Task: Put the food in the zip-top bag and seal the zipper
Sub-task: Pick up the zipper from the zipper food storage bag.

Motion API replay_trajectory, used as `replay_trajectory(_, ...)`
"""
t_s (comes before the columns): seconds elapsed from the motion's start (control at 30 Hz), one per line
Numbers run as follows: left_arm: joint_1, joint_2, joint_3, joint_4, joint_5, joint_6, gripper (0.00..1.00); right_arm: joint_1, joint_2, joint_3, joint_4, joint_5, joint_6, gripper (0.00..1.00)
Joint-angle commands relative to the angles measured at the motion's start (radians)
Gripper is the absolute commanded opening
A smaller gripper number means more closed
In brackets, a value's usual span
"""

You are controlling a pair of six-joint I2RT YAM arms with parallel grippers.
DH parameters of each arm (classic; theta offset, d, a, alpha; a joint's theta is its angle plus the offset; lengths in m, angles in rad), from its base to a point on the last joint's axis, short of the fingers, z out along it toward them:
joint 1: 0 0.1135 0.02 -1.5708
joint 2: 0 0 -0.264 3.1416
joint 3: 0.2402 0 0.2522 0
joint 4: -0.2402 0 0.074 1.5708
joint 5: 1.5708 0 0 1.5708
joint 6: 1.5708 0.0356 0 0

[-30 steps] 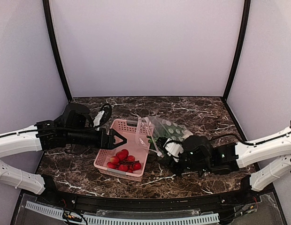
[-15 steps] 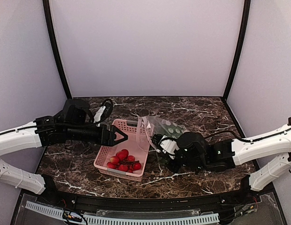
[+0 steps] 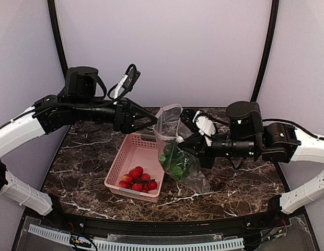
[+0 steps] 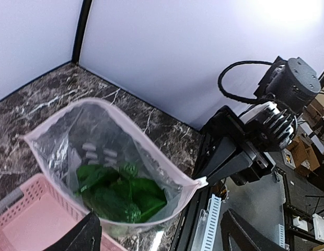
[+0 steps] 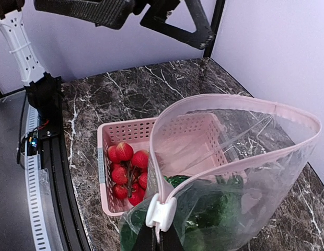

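While the right end effector (image 5: 158, 239), at the bottom edge of the right wrist view, is pressed together on the white slider (image 5: 161, 212) at one end of the zipper (image 5: 232, 104), the zip-top bag (image 3: 177, 149) hangs from it at the centre of the top view, mouth gaping upward. The food (image 3: 175, 166), dark green pieces, sits bunched low inside the bag. Upper left of centre, the left end effector (image 3: 147, 121) is spread wide, pointing at the bag's mouth and apart from it. Just left of the bag, a pink basket (image 3: 133, 154) with red tomatoes (image 3: 137, 179) rests on the marble bench (image 3: 230, 180).
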Motion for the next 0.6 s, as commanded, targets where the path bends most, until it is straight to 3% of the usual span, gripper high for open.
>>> replay_trajectory(0.0,-0.021,0.081,0.203,-0.107,0.105,0.164,0.79,-0.023,-0.012,0.152,-0.211,-0.173,-0.028,0.0)
replay_trajectory(0.17,-0.083,0.165,0.363,-0.178,0.142,0.25,0.79,-0.039,-0.01,0.272,-0.32,-0.264,-0.04,0.0)
replay_trajectory(0.4,-0.148,0.241,0.422,-0.181,0.196,0.303,0.78,-0.058,-0.022,0.308,-0.349,-0.372,-0.021,0.0)
replay_trajectory(0.57,-0.191,0.284,0.428,-0.186,0.244,0.313,0.66,-0.06,-0.029,0.289,-0.336,-0.394,0.004,0.0)
